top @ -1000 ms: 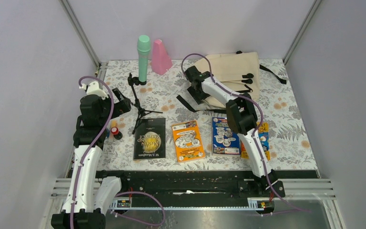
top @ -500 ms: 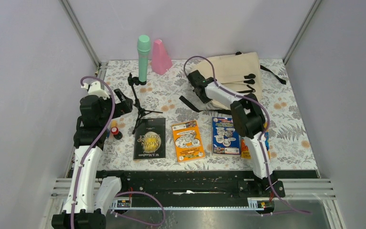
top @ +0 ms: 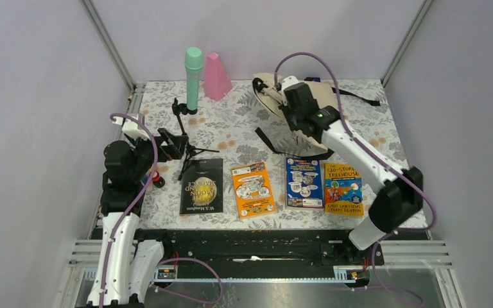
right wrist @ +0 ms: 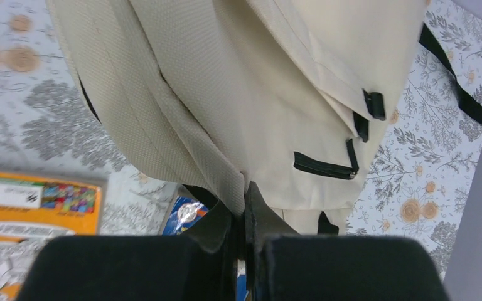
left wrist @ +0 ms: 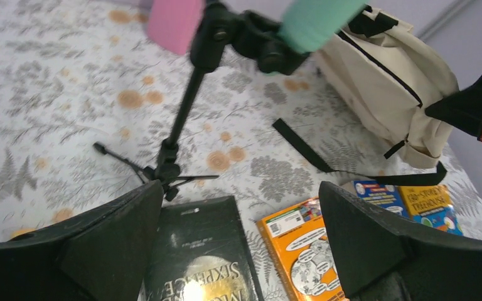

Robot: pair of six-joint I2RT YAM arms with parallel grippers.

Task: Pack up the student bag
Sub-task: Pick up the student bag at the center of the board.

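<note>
Grey walls enclose a bench (top: pixel 385 154) covered with a flowered cloth, on which everything is laid out. At the far right part of the bench the student bag (left wrist: pixel 383 78) is held up and tilted, a fold of its cream fabric being pinched between the fully closed fingers of the right hand (right wrist: pixel 245 195). This grip is judged to be meant for standing the bag up so that its opening can be reached. Whether the bag's bottom rests on the cloth cannot be told for certain, as the arm hides it from above. One black strap is seen trailing on the cloth toward the middle.

Four books are set in a row along the near edge, apparently so that each can be taken in turn: a black book (top: pixel 202 186), an orange book (top: pixel 253 189), a blue book (top: pixel 303 181) and a yellow book (top: pixel 343 188). None is packed yet.

A small black tripod (top: pixel 186 138) is placed left of the middle, with a mint microphone in its clamp, and a pink cone (top: pixel 217 77) at the far edge.

The left hand (left wrist: pixel 238 207) is held wide open and empty above the tripod's feet and the black book, probably in readiness.
</note>
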